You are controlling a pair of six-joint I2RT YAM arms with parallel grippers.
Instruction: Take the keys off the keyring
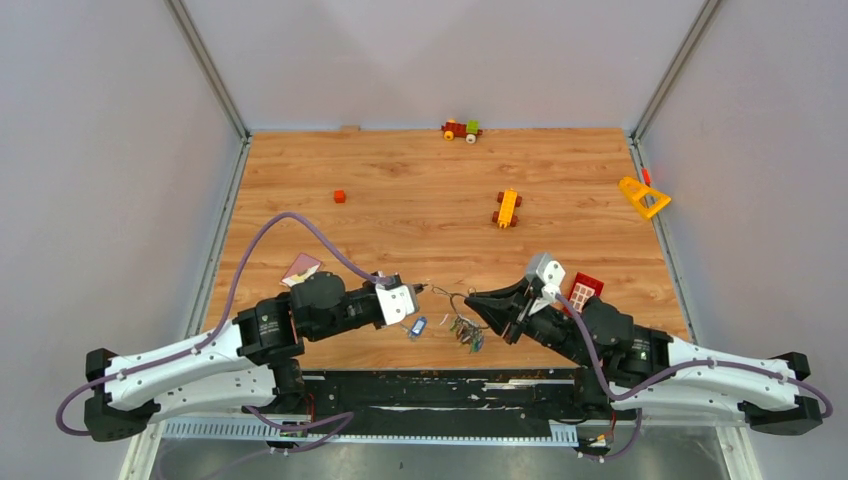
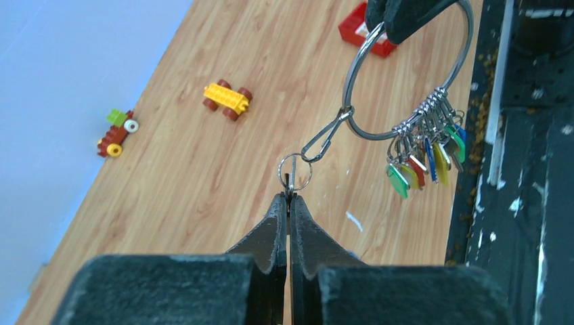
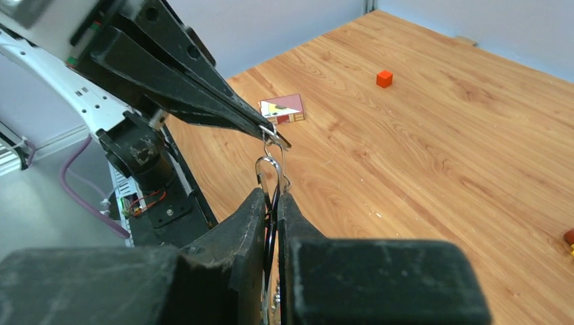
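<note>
The keyring [image 2: 348, 81] is a silver wire loop held up above the table. The keys [image 2: 426, 154], with green, yellow, red and blue tags, hang bunched from its lower right side; they also show in the top view [image 1: 466, 331]. My right gripper [image 3: 273, 194] is shut on the loop's upper part. A clasp [image 2: 325, 137] links the loop to a small ring [image 2: 295, 170]. My left gripper [image 2: 289, 198] is shut on that small ring. In the top view the left gripper [image 1: 419, 289] and right gripper [image 1: 470, 297] face each other closely.
A single blue-tagged key [image 1: 418, 326] lies on the table under the left gripper. A red brick [image 1: 585, 288] sits by the right arm, a card [image 1: 301, 267] by the left arm. An orange cube [image 1: 339, 196], toy cars [image 1: 508, 207] and a yellow piece [image 1: 643, 197] lie farther back.
</note>
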